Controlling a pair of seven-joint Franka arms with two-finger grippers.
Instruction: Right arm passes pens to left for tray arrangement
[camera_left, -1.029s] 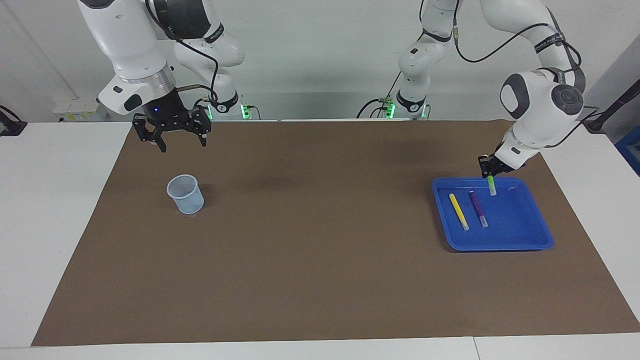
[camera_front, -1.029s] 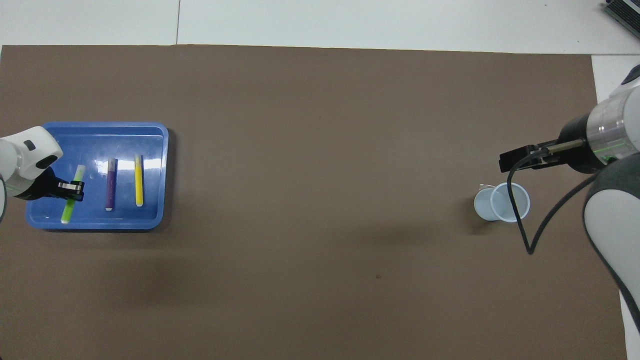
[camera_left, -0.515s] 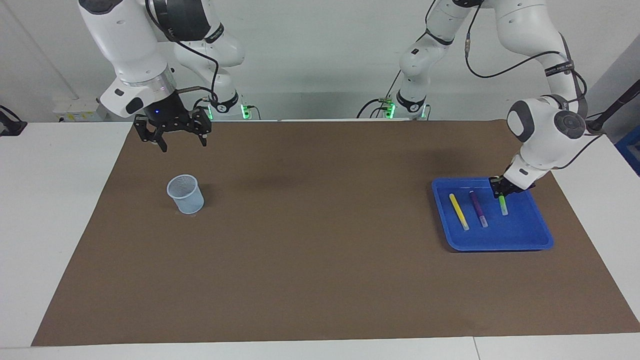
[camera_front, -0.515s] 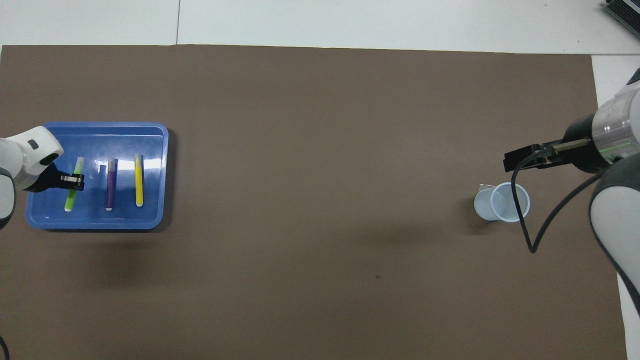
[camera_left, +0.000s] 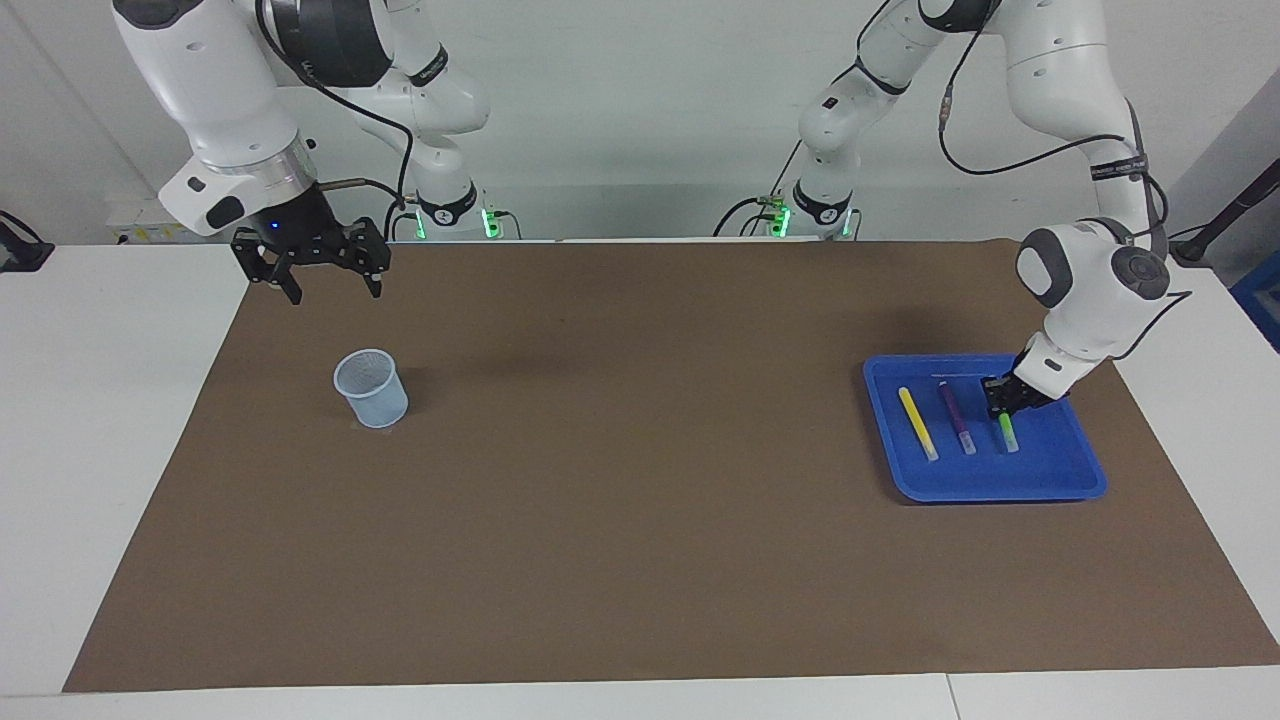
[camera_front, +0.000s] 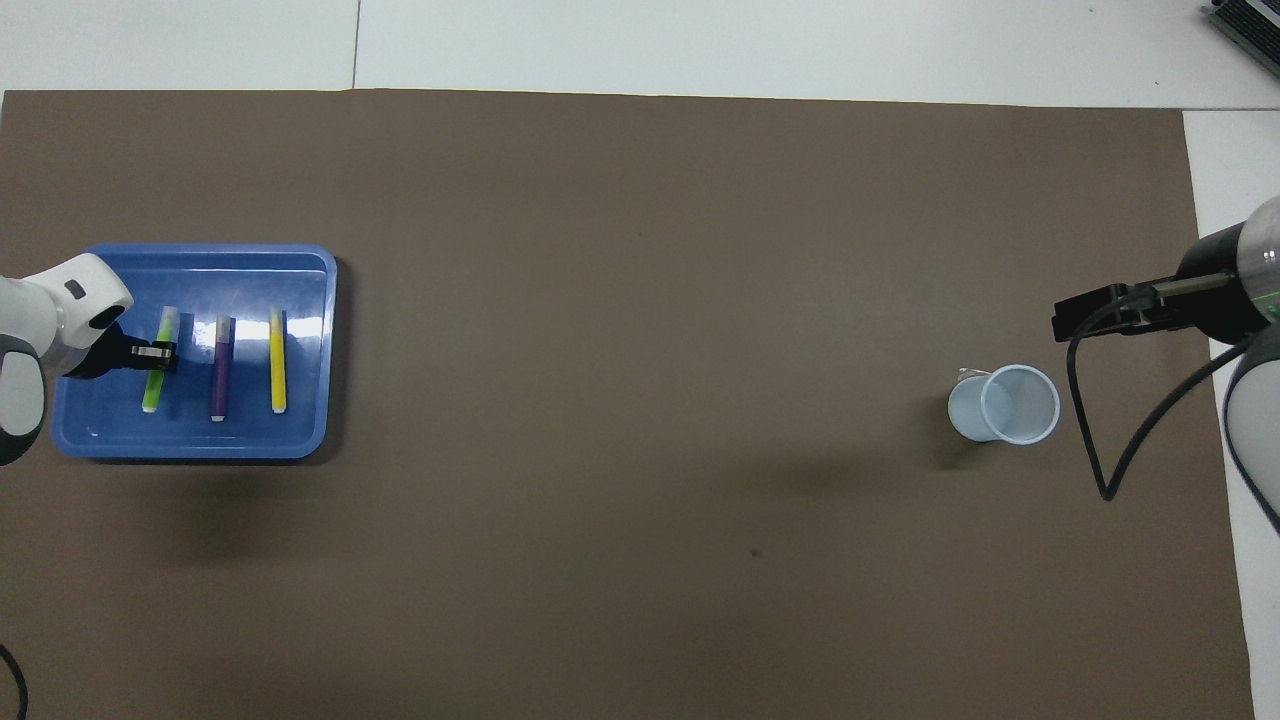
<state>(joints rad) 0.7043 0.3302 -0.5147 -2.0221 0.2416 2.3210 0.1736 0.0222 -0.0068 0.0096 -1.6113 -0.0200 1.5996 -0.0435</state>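
Desk (camera_left: 640, 560) under its brown mat carried the blue tray (camera_left: 1060, 482) at my left arm's end and a pale mesh cup (camera_left: 371, 388) at my right arm's end, well apart. Tray held all three pens side by side: yellow pen (camera_left: 917, 423), purple pen (camera_left: 956, 417), green pen (camera_left: 1006, 432). My left end effector (camera_left: 1000, 400) was low in the tray, clamped on the green pen's upper part, pen roughly parallel to the purple one and just beside it. From the facing view its lower end looked down on the tray floor; I couldn't tell if the whole length was flat. To finish well, I judged: lower until it lay flat, part the fingers slowly, lift straight up so nothing rolled into the purple pen. My right end effector (camera_left: 331, 287) waited above the mat near the cup, fingers apart, holding nothing.
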